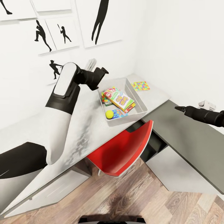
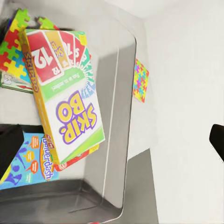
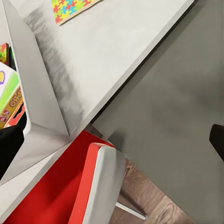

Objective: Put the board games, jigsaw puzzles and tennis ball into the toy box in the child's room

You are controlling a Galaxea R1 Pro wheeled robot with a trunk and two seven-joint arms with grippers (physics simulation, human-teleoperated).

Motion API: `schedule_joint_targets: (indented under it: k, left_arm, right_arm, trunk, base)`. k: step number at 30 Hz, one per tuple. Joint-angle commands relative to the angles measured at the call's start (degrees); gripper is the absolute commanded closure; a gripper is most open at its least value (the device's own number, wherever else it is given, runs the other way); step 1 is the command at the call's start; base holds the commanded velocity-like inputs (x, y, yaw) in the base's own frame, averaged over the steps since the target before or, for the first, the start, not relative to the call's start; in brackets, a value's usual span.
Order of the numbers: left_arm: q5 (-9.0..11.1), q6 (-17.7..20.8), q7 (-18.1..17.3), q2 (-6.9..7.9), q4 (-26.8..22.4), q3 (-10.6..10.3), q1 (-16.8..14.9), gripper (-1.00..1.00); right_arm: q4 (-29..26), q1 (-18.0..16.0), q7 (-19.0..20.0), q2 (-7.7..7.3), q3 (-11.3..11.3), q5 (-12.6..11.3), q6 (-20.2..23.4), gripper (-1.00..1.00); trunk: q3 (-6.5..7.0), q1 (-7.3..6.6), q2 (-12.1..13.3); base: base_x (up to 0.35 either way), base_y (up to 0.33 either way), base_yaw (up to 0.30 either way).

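Note:
The toy box (image 1: 138, 102) sits on the light grey table (image 1: 90, 109). Inside it lie the Skip-Bo board game (image 1: 123, 100), a blue board game (image 1: 120, 112), a green-edged one (image 1: 106, 101) and the tennis ball (image 1: 109, 114). In the left wrist view the Skip-Bo box (image 2: 70, 102) lies over a jigsaw puzzle (image 2: 13, 42) and the blue box (image 2: 32, 161). Another jigsaw puzzle (image 1: 141, 86) lies flat on the table beyond the toy box. My left gripper (image 1: 103, 71) hovers open and empty above the box's far left corner. My right gripper (image 1: 179, 108) is open over the dark cabinet top.
A red chair (image 1: 124, 149) is tucked under the table below the toy box. The dark grey cabinet section (image 1: 189, 140) joins the table at the right. White walls with black player silhouettes (image 1: 101, 18) close the corner. Wood-plank floor (image 1: 140, 199) lies in front.

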Motion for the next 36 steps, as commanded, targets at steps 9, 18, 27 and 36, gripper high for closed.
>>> schedule_joint_targets:
  k: [9,18,27,36]
  left_arm:
    - [-1.1,3.1,-0.2,-0.19,10.9,-1.9,-6.3,-1.0]
    - [-1.5,4.7,-3.2,-0.34,15.4,-2.8,-9.1,-1.0]
    - [-1.6,4.9,-4.9,-0.34,16.1,-3.8,-9.6,-1.0]
    - [-1.5,4.9,-5.8,-0.34,13.9,-4.1,-9.8,-1.0]
  right_arm:
    - [-0.1,-0.1,-0.6,-0.03,0.0,-0.6,0.2,-1.0]
    - [-0.1,-0.1,-0.6,-0.04,0.1,-0.6,0.2,-1.0]
    - [-0.1,-0.1,-0.6,-0.04,0.2,-0.7,0.2,-1.0]
    - [-0.1,-0.1,-0.6,0.02,0.4,-0.7,0.2,-1.0]
  trunk:
    - [-0.09,0.03,-0.1]
    - [-0.09,0.03,-0.1]
    - [-0.09,0.03,-0.1]
    - [-0.09,0.03,-0.1]
  base:
    - [0.0,0.0,0.0]
    - [0.0,0.0,0.0]
    - [0.0,0.0,-0.007]
    - [0.0,0.0,-0.154]
